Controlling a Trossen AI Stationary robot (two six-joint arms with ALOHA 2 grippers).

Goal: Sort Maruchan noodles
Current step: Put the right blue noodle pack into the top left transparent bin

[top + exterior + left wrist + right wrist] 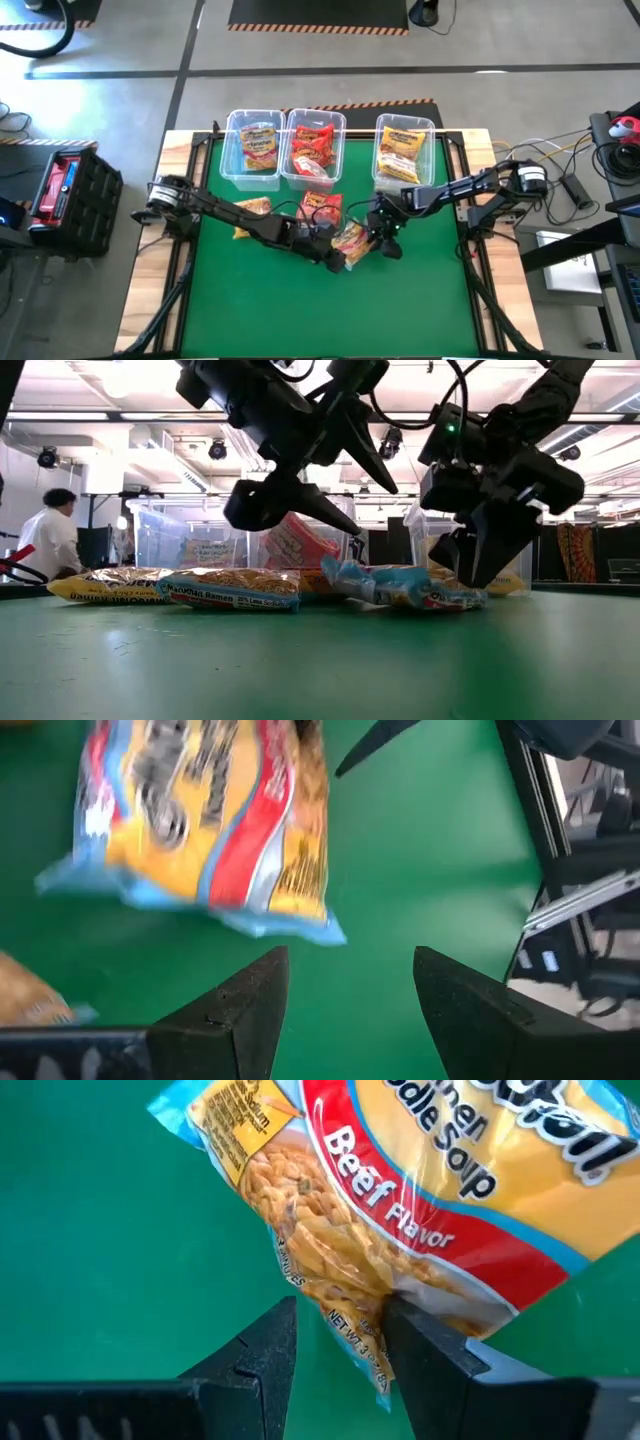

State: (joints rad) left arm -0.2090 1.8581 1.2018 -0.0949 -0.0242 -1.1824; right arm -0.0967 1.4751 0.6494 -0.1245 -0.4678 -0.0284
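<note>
Green felt covers the table (420, 300), and the overhead view alone shows the whole layout: three clear bins (317, 150) in a row on the far side of both grippers, each already holding packets, with loose Maruchan noodles (322, 207) lying between the bins and the two arms. From overhead the left gripper (338, 262) and the right gripper (383, 238) meet at one beef-flavour packet (351, 240), but their fingers are too small there to read. The right wrist view supplies that: the dark fingers (430, 1355) stand a narrow gap apart with the crinkled edge of the beef-flavour packet (400, 1210) lying in the gap, though whether they truly pinch it cannot be told. The left wrist view shows its own fingers (245, 1010) partly open and released, with bare felt between them and the same packet (210, 820) lying just ahead of the tips, blurred so its print is unreadable. The table-level view adds that this packet (405, 585) rests on the felt beneath the right gripper (480, 565), while the left gripper (345, 510) hangs above the table; a red packet (300, 545) behind it is partly hidden by the fingers. That view also shows a person (48, 540) standing far behind, cut off by the table edge.
</note>
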